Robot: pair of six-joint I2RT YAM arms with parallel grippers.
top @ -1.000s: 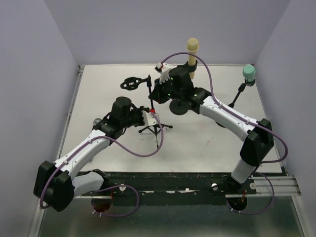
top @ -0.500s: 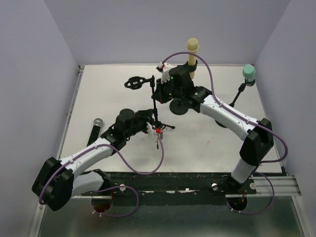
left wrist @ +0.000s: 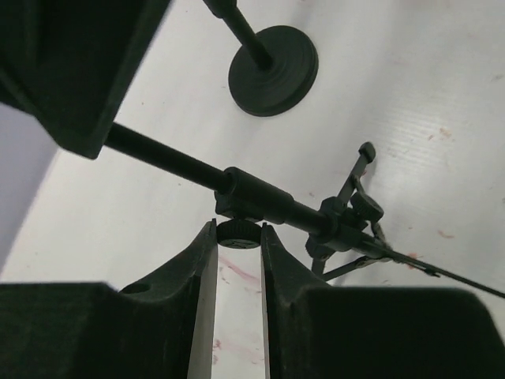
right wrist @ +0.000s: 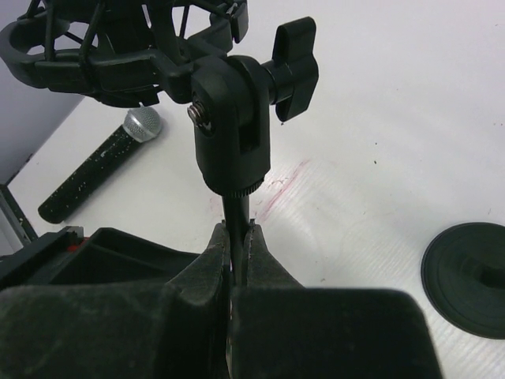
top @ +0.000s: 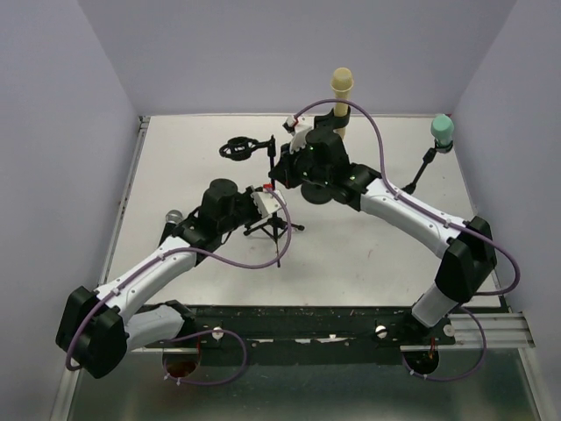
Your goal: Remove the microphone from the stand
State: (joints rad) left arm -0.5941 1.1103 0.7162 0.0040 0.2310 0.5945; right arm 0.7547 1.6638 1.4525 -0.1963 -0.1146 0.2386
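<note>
Left of the black tripod stand (top: pixel 273 228), the black silver-headed microphone (top: pixel 170 224) lies on the white tabletop (top: pixel 351 263).
Right pincer (right wrist: pixel 237 230) pinches the stand's rod (right wrist: pixel 237 207), left pincer (left wrist: pixel 238 230) its round knob (left wrist: pixel 238 235); let go gently, one at a time, so nothing tips.

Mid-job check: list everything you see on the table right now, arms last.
handheld microphone: one, black with silver grille, lying flat at the table's left side.
tripod stand: one, black, mid-table.
shock mount: one, black, at the tripod stand's top.
cream foam microphone: one, back centre, above a black round base.
green foam microphone: one, raised at the back right.
table: one, white.
left gripper: black fingers closed on the tripod stand's knob.
right gripper: black fingers closed on the tripod stand's pole, below the shock mount.
</note>
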